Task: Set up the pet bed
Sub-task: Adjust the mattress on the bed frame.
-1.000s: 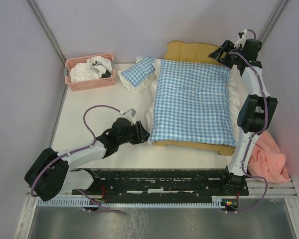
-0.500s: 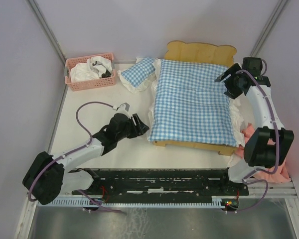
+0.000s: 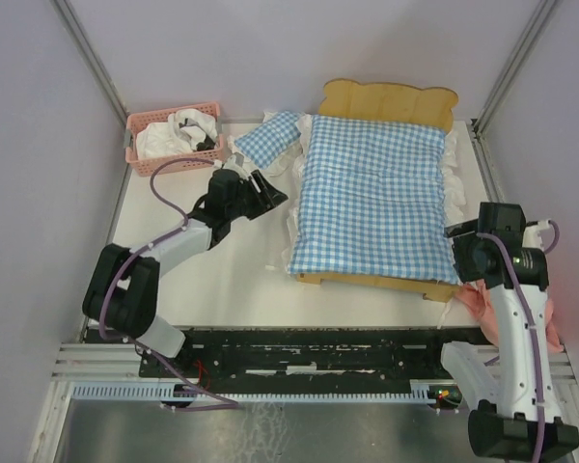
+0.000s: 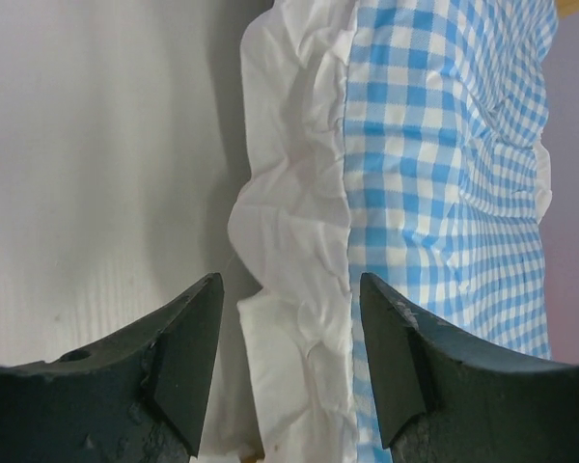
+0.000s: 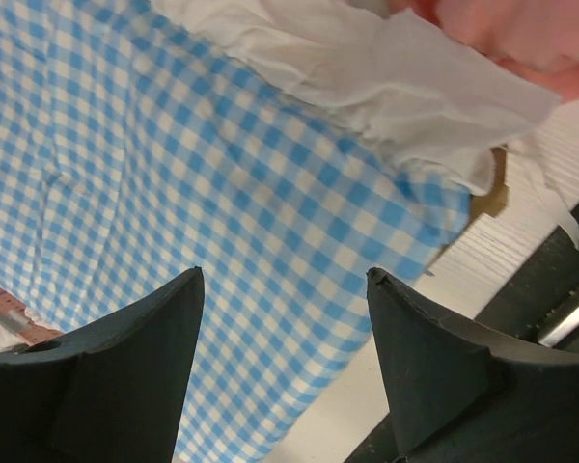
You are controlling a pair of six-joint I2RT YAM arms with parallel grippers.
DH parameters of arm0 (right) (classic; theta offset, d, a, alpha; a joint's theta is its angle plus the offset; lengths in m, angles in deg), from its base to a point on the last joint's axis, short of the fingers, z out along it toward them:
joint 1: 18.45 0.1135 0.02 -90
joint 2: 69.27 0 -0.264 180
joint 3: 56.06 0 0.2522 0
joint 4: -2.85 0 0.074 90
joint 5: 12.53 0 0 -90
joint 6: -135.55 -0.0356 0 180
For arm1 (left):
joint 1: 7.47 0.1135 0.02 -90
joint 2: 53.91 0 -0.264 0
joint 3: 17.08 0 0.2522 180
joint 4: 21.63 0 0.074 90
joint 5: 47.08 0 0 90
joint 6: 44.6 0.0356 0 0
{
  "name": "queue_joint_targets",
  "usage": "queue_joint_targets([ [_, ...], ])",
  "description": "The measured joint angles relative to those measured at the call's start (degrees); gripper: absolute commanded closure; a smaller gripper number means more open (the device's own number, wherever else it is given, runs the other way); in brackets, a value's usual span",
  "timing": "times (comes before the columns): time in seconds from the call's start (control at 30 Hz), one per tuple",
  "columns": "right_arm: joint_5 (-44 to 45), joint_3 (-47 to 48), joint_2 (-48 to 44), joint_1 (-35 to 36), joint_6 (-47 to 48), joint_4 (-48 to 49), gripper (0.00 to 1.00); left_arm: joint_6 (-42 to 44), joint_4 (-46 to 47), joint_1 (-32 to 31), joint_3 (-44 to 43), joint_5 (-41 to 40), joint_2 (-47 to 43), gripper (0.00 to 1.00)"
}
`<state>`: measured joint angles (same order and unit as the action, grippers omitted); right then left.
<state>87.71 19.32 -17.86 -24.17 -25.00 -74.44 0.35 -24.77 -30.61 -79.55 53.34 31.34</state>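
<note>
The pet bed stands at the back right, its wavy light-wood headboard (image 3: 386,98) and front rail (image 3: 367,281) showing around the blue-white gingham bedding (image 3: 376,198) that covers it. My left gripper (image 3: 267,190) is open beside the bedding's left edge, just below a gingham pillow (image 3: 266,140). In the left wrist view its fingers (image 4: 188,357) straddle the white ruffle (image 4: 294,241) without touching it. My right gripper (image 3: 455,241) is open at the bed's near right corner. In the right wrist view it (image 5: 285,357) hovers over the gingham (image 5: 222,193), holding nothing.
A pink basket (image 3: 145,159) with white and dark cloth sits at the back left. A pink cloth (image 3: 552,318) lies bunched at the right table edge behind my right arm. Walls close in on three sides.
My left arm swung from the bed's near left corner toward the pillow, jaws wider. My right arm drew back from the headboard to the bed's near right corner.
</note>
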Motion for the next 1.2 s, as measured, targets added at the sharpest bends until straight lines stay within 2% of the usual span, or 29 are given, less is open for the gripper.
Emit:
queue_joint_targets([
  [0.07,0.6,-3.5,-4.3,0.0,-1.3,-1.7,0.23,0.0,1.3,0.0,-2.9,2.3,4.3,0.33],
  [0.2,0.8,-6.7,-6.5,0.0,-1.9,-2.9,0.23,0.0,4.8,0.0,-7.6,6.4,11.5,0.28],
  [0.23,0.7,-7.4,-6.5,0.0,-1.9,-2.9,0.23,0.0,5.8,0.0,-8.7,7.3,13.0,0.22],
  [0.3,0.4,-9.5,-6.4,0.0,-1.5,-2.4,0.23,-0.6,9.4,0.0,-11.0,10.3,17.0,0.17],
  [0.5,-1.2,-15.1,-6.2,0.0,2.3,0.9,0.26,-3.1,17.1,0.0,-19.1,18.9,28.5,0.14],
  [0.77,-2.9,-16.8,-7.1,0.0,6.5,3.5,0.20,-3.1,16.1,0.0,-28.2,23.0,35.0,0.09],
  [0.93,-4.0,-17.2,-7.5,0.0,7.7,4.2,0.20,-3.2,16.3,-0.5,-30.8,24.2,38.1,0.08],
  [1.03,-4.2,-17.5,-7.8,0.0,7.9,4.4,0.20,-4.3,17.4,-0.6,-31.2,24.3,40.2,0.16],
  [1.1,-4.2,-17.8,-8.3,0.0,8.0,4.7,0.20,-5.6,18.7,-0.6,-31.3,24.3,41.6,0.35],
  [1.2,-4.2,-18.5,-9.0,0.0,8.1,5.3,0.21,-7.7,20.0,-0.3,-31.3,24.0,42.7,0.57],
])
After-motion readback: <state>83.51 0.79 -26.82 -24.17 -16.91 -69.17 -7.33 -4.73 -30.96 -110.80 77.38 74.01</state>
